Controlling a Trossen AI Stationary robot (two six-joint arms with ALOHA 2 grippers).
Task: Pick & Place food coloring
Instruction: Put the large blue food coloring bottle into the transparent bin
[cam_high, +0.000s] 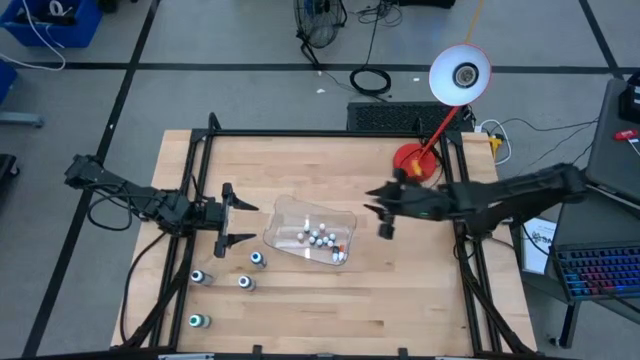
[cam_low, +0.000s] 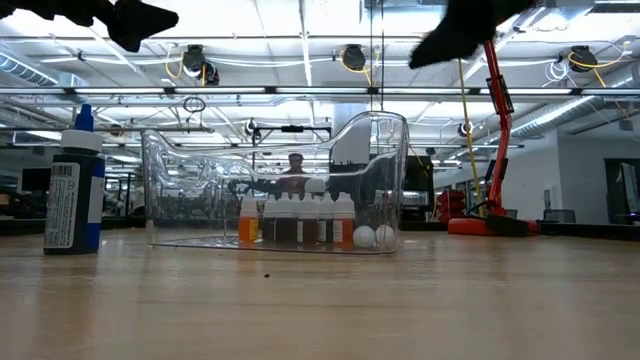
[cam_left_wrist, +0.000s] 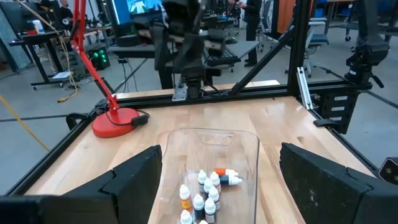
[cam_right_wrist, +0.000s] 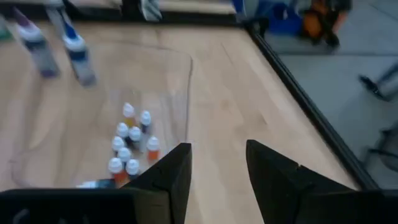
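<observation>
Food coloring (cam_high: 320, 238) clustered inside clear tray (cam_high: 288, 212), between open left end effector (cam_high: 238, 221) and right end effector (cam_high: 381, 213), jaws parted, empty.

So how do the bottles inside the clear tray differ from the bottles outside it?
The bottles in the clear tray are white-capped and cluster tightly; the outside bottles have blue or green tops and stand spread apart. In the low view, the outside bottle looks taller and darker than the tray ones. Most stand upright.
</observation>
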